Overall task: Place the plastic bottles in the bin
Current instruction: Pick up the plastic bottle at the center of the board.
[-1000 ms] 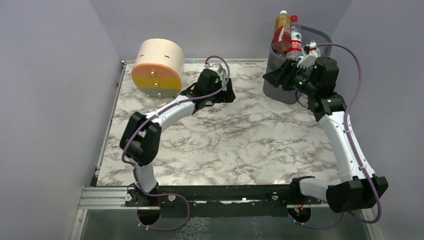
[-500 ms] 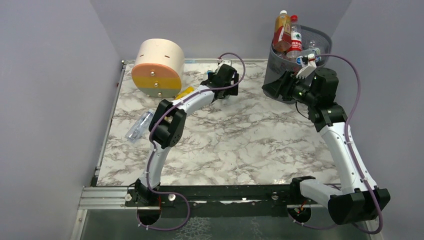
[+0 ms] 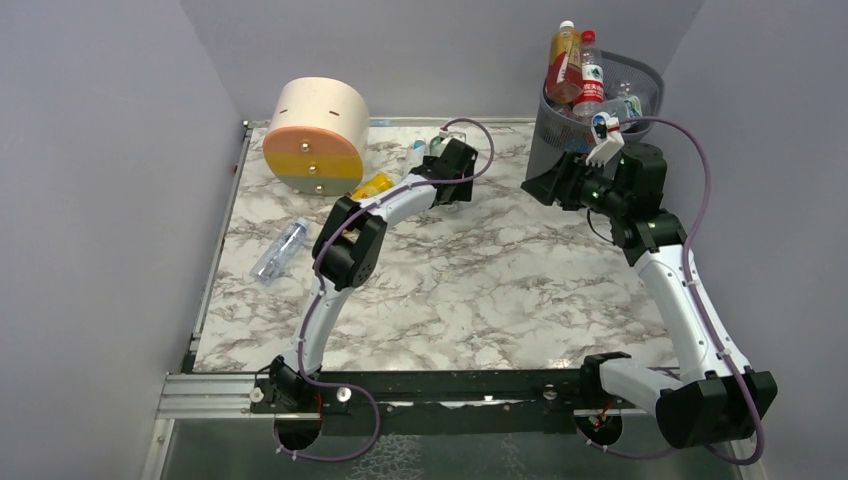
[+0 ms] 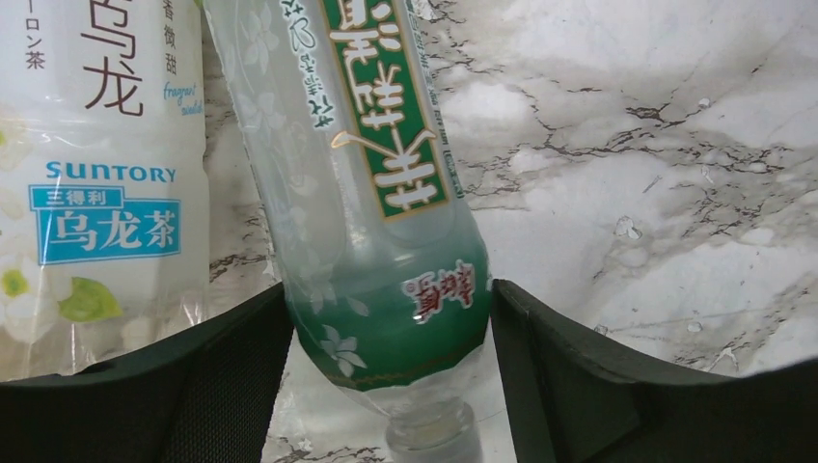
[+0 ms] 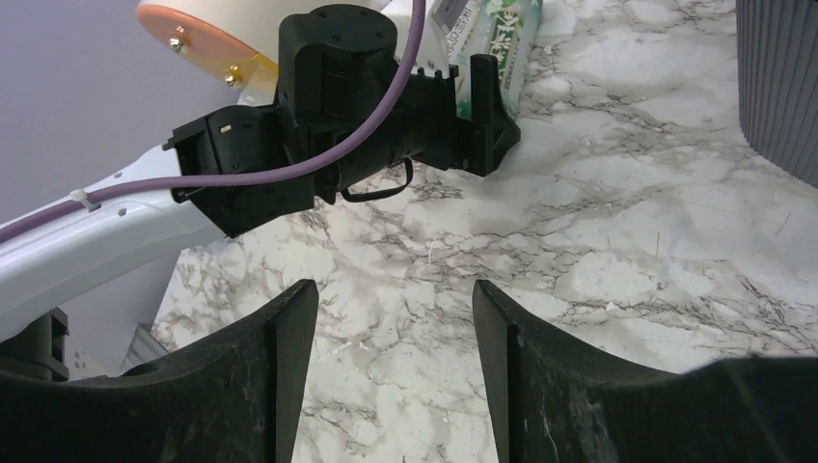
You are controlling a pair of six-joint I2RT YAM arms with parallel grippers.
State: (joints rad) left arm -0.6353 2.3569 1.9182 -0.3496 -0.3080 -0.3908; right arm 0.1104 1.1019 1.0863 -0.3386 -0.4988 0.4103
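step: grasping one bottle at the table's far edge
left gripper [image 4: 391,294]: fingers on either side of the green-label bottle [image 4: 386,193] at its shoulder, at or almost at its skin; whether they pinch it cannot be told
green-label bottle: lies on the marble table [image 4: 675,145], just beside a white-label bottle [image 4: 96,193]
right gripper [image 5: 391,289]: jaws a little apart, nothing between them, near the bin [image 3: 555,155]
bin: far right corner, several bottles inside
next: likely a firm squeeze, a lift clear of the neighbour, then a carry right over the bin's rim
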